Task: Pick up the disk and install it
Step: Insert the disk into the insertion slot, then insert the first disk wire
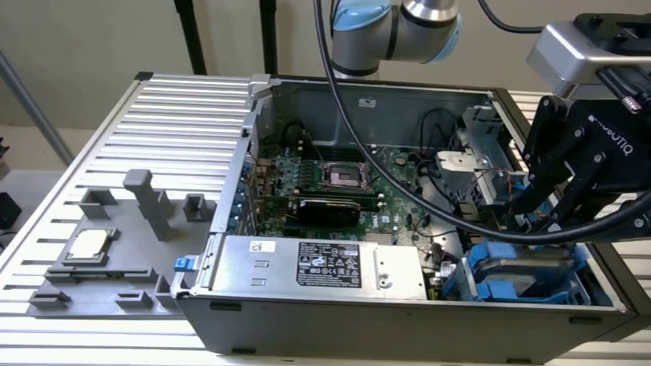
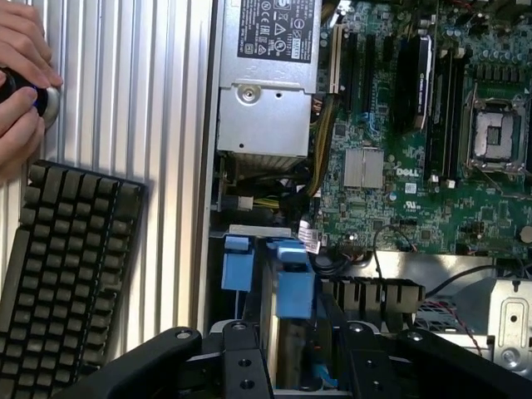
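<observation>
Down at the case's [image 1: 407, 328] near corner on the exterior view's right, the black claw [image 1: 544, 217] [image 2: 303, 366] hangs straight over the drive bay and straddles the disk [image 1: 524, 267] [image 2: 287, 324]. I cannot tell whether it is clamped on the disk or has let go. The disk sits low in that bay, its blue rails showing on both sides. Just beside it, along the case's near edge, lies the silver power supply [image 1: 315, 267] [image 2: 266, 83] with its black label. Behind both, the green motherboard [image 1: 336, 183] [image 2: 416, 166] covers the floor of the case. The case stands on a slatted metal bench [image 1: 194, 107]. Toward the bench's edge on the exterior view's left, grey fixture blocks hold a small square chip [image 1: 88, 245]. In the wrist view a black keyboard [image 2: 66, 258] rests on the bench beside the case, and a person's hand [image 2: 21, 83] is near it, closed around a small round object.
</observation>
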`<state>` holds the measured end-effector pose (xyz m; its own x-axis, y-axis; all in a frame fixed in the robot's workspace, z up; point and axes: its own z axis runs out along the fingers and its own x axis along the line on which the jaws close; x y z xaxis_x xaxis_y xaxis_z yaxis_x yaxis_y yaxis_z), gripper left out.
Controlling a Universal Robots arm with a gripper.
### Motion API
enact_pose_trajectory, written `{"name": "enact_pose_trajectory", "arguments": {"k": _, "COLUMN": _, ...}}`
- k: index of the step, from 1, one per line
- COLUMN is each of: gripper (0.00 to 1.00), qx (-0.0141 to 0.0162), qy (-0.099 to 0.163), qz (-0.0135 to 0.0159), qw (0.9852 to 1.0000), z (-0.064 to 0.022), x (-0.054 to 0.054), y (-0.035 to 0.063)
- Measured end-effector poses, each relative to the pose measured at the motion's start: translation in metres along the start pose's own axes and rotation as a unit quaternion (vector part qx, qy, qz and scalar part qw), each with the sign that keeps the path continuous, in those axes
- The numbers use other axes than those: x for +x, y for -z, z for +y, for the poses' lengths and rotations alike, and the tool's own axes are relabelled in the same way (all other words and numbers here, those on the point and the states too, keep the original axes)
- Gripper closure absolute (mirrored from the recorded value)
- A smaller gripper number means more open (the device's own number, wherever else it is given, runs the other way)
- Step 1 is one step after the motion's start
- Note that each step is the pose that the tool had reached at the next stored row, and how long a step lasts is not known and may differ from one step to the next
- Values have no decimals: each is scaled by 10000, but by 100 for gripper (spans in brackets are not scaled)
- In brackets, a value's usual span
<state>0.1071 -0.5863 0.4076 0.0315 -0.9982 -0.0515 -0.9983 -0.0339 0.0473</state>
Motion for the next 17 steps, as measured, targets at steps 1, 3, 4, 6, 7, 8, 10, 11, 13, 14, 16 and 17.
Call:
{"name": "enact_pose_trajectory", "arguments": {"k": 1, "gripper": 60, "qx": 0, "qy": 0, "qz": -1, "qw": 10000, "z": -3, "x": 0, "y": -2}}
{"name": "enact_pose_trajectory", "arguments": {"k": 3, "gripper": 60, "qx": 0, "qy": 1, "qz": -3, "qw": 10000, "z": -15, "x": 1, "y": -3}}
{"name": "enact_pose_trajectory", "arguments": {"k": 4, "gripper": 60, "qx": 0, "qy": 1, "qz": -4, "qw": 10000, "z": -30, "x": 2, "y": -3}}
{"name": "enact_pose_trajectory", "arguments": {"k": 6, "gripper": 60, "qx": 0, "qy": 0, "qz": -4, "qw": 10000, "z": -75, "x": 3, "y": 0}}
{"name": "enact_pose_trajectory", "arguments": {"k": 7, "gripper": 60, "qx": 0, "qy": 0, "qz": -4, "qw": 10000, "z": -98, "x": 4, "y": 1}}
{"name": "enact_pose_trajectory", "arguments": {"k": 8, "gripper": 60, "qx": 0, "qy": 1, "qz": -5, "qw": 10000, "z": -116, "x": 4, "y": 1}}
{"name": "enact_pose_trajectory", "arguments": {"k": 10, "gripper": 60, "qx": 0, "qy": 1, "qz": -5, "qw": 10000, "z": -124, "x": 4, "y": 2}}
{"name": "enact_pose_trajectory", "arguments": {"k": 11, "gripper": 60, "qx": 0, "qy": 0, "qz": -5, "qw": 10000, "z": -125, "x": 4, "y": 2}}
{"name": "enact_pose_trajectory", "arguments": {"k": 13, "gripper": 60, "qx": 0, "qy": 0, "qz": -6, "qw": 10000, "z": -125, "x": 4, "y": 2}}
{"name": "enact_pose_trajectory", "arguments": {"k": 14, "gripper": 60, "qx": 0, "qy": 1, "qz": -6, "qw": 10000, "z": -126, "x": 4, "y": 2}}
{"name": "enact_pose_trajectory", "arguments": {"k": 16, "gripper": 60, "qx": 0, "qy": 2, "qz": -6, "qw": 10000, "z": -126, "x": 4, "y": 2}}
{"name": "enact_pose_trajectory", "arguments": {"k": 17, "gripper": 60, "qx": 0, "qy": 2, "qz": -6, "qw": 10000, "z": -126, "x": 4, "y": 2}}
